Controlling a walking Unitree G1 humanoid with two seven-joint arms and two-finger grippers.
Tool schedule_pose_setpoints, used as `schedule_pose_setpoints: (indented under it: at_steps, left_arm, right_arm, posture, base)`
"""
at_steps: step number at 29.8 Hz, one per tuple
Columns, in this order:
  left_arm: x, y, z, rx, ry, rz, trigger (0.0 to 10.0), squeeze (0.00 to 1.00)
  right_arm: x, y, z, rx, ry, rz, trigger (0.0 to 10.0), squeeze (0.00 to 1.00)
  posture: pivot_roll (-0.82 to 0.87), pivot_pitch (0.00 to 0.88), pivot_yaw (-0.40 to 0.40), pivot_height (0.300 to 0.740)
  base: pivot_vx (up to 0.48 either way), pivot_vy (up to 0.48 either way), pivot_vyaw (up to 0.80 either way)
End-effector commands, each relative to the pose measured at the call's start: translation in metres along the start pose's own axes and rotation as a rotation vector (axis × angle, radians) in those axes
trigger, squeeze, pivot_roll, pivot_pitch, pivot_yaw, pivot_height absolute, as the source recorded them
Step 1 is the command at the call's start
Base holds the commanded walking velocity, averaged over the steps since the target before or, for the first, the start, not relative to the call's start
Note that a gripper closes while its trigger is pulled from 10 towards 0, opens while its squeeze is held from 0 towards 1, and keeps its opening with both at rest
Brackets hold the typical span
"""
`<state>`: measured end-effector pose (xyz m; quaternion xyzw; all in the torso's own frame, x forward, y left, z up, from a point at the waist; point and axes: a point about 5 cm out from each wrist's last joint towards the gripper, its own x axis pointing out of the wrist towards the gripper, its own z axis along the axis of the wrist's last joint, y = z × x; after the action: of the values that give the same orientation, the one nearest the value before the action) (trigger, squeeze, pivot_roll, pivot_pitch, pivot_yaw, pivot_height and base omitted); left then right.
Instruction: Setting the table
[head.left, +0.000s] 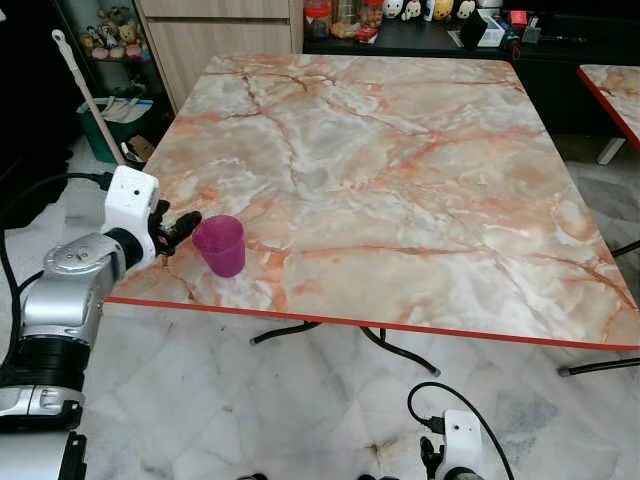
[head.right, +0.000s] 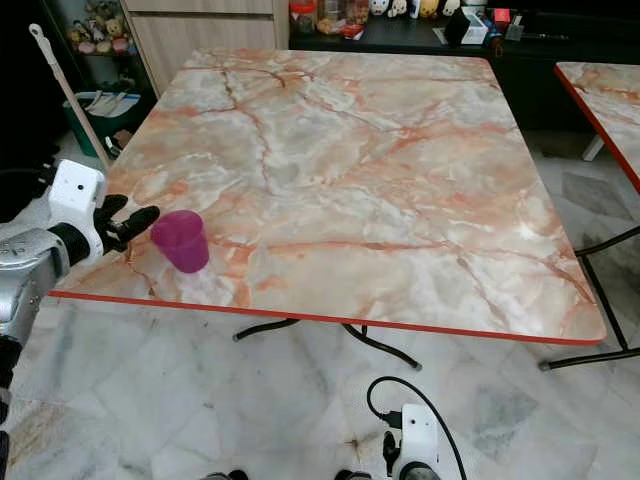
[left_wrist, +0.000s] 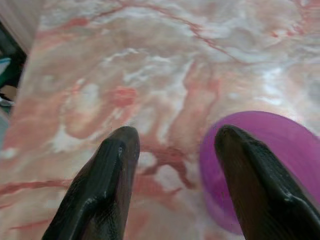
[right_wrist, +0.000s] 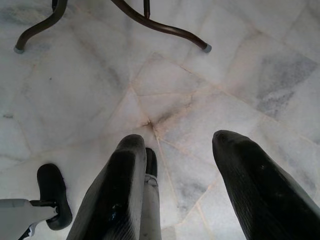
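My left gripper (head.left: 183, 228) hangs spread beside the cup (head.left: 220, 244); I should straddle its wall squarely. Right gripper (right_wrist: 180, 190) idles, fingers apart.

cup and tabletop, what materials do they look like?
Cup: likely plastic, purple and translucent, light showing through its wall. Tabletop: glossy marble-look surface, pink-orange veins; the thin red edge band suggests printed laminate, not stone. Left gripper is open beside the cup.

A translucent magenta plastic cup (head.left: 220, 244) stands upright and empty near the marble table's (head.left: 400, 170) front-left corner.
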<state>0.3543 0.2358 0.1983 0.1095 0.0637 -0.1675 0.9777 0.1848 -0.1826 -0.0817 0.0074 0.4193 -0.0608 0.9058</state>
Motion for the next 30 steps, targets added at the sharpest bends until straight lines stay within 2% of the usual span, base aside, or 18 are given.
schedule_pose_setpoints:
  at_steps: [1, 6, 17, 27, 30]
  left_arm:
    - [0.002, -0.005, -0.002, -0.003, 0.017, -0.027, 10.0, 0.00]
    - [0.007, -0.011, 0.002, -0.003, 0.013, -0.059, 10.0, 0.00]
    - [0.010, -0.016, -0.001, 0.070, 0.060, -0.096, 10.0, 0.00]
    - [0.017, -0.017, 0.001, 0.078, 0.055, -0.081, 10.0, 0.00]
    - [0.020, -0.015, 0.005, 0.054, 0.032, -0.046, 10.0, 0.00]
  right_arm:
    - [-0.001, -0.003, -0.006, 0.009, 0.023, -0.012, 10.0, 0.00]
    - [-0.001, -0.003, -0.005, 0.012, 0.019, -0.013, 10.0, 0.00]
    - [-0.001, -0.003, -0.005, 0.015, 0.020, -0.014, 10.0, 0.00]
    - [-0.001, -0.002, -0.005, 0.016, 0.020, -0.014, 10.0, 0.00]
    - [-0.001, -0.003, -0.006, 0.018, 0.022, -0.017, 10.0, 0.00]
  posture:
    - [0.08, 0.145, 0.010, 0.740]
    - [0.07, 0.142, 0.012, 0.740]
    - [0.07, 0.142, 0.013, 0.740]
    - [0.07, 0.141, 0.016, 0.740]
    - [0.07, 0.142, 0.016, 0.740]
  base:
    - [0.000, 0.000, 0.00]
    - [0.000, 0.000, 0.00]
    - [0.000, 0.000, 0.00]
    - [0.000, 0.000, 0.00]
    - [0.000, 0.000, 0.00]
